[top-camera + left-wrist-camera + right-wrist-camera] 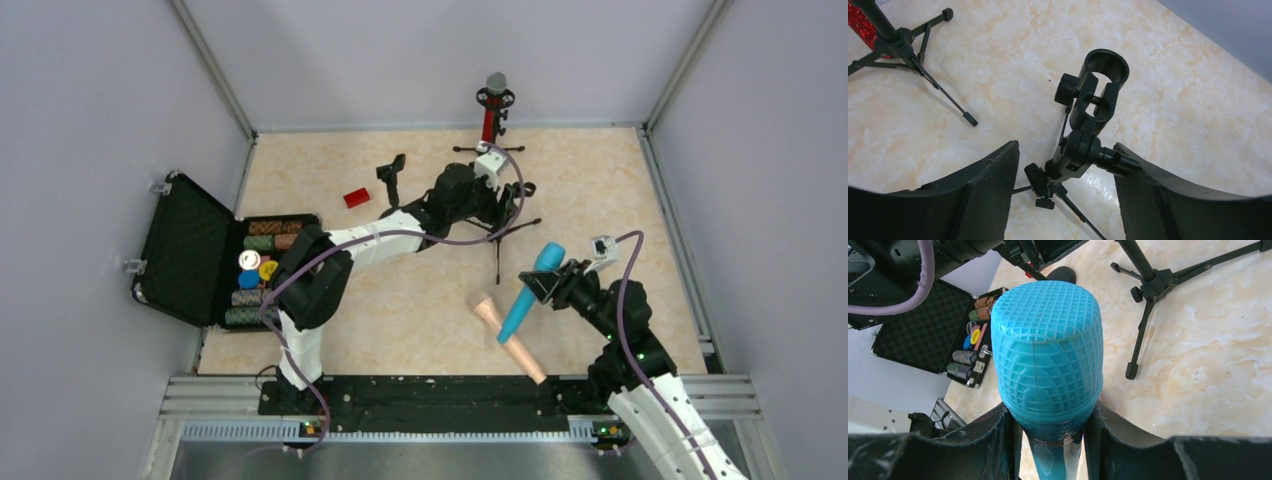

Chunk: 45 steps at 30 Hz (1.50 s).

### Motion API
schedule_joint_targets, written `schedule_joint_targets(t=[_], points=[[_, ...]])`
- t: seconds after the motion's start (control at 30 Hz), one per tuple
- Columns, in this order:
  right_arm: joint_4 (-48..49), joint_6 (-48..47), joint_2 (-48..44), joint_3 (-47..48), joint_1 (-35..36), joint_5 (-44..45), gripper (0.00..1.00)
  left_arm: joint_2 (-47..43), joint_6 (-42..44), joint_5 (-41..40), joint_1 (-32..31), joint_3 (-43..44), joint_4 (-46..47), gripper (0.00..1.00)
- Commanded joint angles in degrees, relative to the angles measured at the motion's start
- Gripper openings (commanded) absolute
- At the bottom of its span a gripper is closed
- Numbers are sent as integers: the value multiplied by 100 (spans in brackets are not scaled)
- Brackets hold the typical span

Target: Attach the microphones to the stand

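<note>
On the table (pixel 330 340), centre: my left gripper (pixel 1065 148), jaws spread either side of a black stand (pixel 1087 125), its side knob just at one finger. To the right: my right gripper (pixel 1050 410), pinching the blue mic (pixel 1048 350) below its head, tail end near the pink mic (pixel 510 338), which lies flat. Far edge: red mic (pixel 489 120), upright in a second stand (pixel 487 150). Left side: open case (pixel 185 250).

The right gripper (pixel 1050 426) clamps the cyan-blue microphone (pixel 1048 350) just below its gridded head, a black tripod stand (pixel 1150 282) beyond on the marbled table (pixel 1208 370).
</note>
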Motion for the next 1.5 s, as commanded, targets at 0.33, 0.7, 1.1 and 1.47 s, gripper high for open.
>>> schedule_joint_targets(t=[0.33,0.7,1.1,1.47], points=[[90,-95,-63,328,43,155,0,55,785,646,-5,63,822,10],[95,-97,-68,385,45,175,0,-805,1172,462,-6,-339,1250,0],[199,-111,-39,351,47,210,0,-2195,1309,-646,-154,-1513,1425,0],[90,-214,14,438,43,228,0,-2131,2241,1818,-149,-1228,-106,75]])
